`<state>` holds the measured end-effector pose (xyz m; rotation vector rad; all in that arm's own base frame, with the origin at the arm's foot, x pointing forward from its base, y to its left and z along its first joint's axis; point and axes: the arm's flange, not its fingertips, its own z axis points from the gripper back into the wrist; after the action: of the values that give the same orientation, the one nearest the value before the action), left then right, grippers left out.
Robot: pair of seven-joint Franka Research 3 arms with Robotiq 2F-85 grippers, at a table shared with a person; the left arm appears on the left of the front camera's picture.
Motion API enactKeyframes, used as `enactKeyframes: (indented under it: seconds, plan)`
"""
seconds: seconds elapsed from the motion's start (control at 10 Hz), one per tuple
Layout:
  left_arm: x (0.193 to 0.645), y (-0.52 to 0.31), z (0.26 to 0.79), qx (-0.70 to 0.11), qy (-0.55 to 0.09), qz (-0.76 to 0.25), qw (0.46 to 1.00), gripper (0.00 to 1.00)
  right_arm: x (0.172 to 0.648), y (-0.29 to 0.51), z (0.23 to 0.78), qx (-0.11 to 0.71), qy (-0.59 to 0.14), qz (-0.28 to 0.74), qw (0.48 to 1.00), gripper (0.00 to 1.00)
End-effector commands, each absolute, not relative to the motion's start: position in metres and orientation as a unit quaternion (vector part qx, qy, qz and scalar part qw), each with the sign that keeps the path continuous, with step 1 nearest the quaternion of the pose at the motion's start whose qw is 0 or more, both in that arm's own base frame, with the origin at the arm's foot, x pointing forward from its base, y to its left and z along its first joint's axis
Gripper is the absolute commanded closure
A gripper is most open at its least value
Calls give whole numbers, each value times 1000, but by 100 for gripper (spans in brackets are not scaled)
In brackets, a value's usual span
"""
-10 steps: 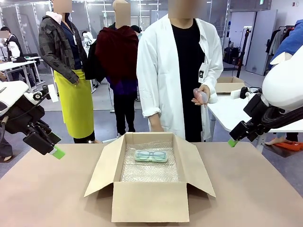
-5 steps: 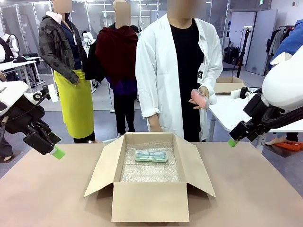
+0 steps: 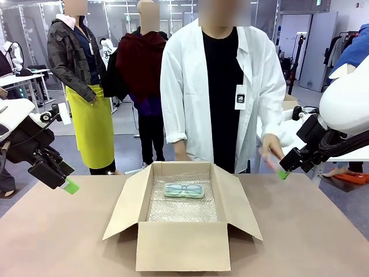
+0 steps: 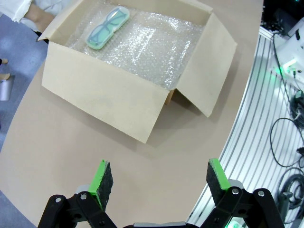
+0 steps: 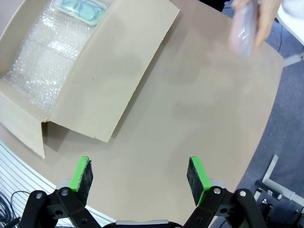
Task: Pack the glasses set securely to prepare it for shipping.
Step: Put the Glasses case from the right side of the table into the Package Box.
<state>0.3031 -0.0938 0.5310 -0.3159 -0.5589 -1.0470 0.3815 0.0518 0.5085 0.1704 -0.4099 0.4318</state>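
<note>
An open cardboard box (image 3: 183, 245) lined with bubble wrap (image 3: 183, 209) stands mid-table. The mint-green case (image 3: 184, 190) of the glasses set lies flat at the far end of the wrap; it also shows as the mint-green case (image 4: 108, 27) and the mint-green case (image 5: 81, 8). A person in a white coat lowers a hand (image 3: 271, 151) to the right of the box, holding the blurred pink case (image 5: 243, 28). My left gripper (image 3: 68, 184) hangs open left of the box, the left gripper (image 4: 160, 178) holding nothing. My right gripper (image 3: 282, 173) is open near the hand, the right gripper (image 5: 138, 173) holding nothing.
The box's flaps (image 3: 122, 208) fold outward on all sides, the right flap (image 5: 114, 71) lying over the table. Bare brown tabletop (image 3: 57, 242) surrounds the box. An aluminium rail with cables (image 4: 280, 118) runs along the robot's edge of the table.
The person has leaned in and swung the hand with the pink case down from chest height toward the table right of the box. Neither arm has moved.
</note>
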Motion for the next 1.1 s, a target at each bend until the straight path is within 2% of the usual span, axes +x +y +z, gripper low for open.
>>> enactKeyframes:
  seconds: [0.0,0.6,1.0]
  plan:
    - [304,-92,531,-159,-265,-498,810,0,380,50,509,82,-206,223,949,0]
    - [304,-92,531,-159,-265,-498,810,0,382,52,508,84,-202,212,952,0]
    - [304,-92,531,-159,-265,-498,810,0,443,25,482,14,-172,115,978,0]
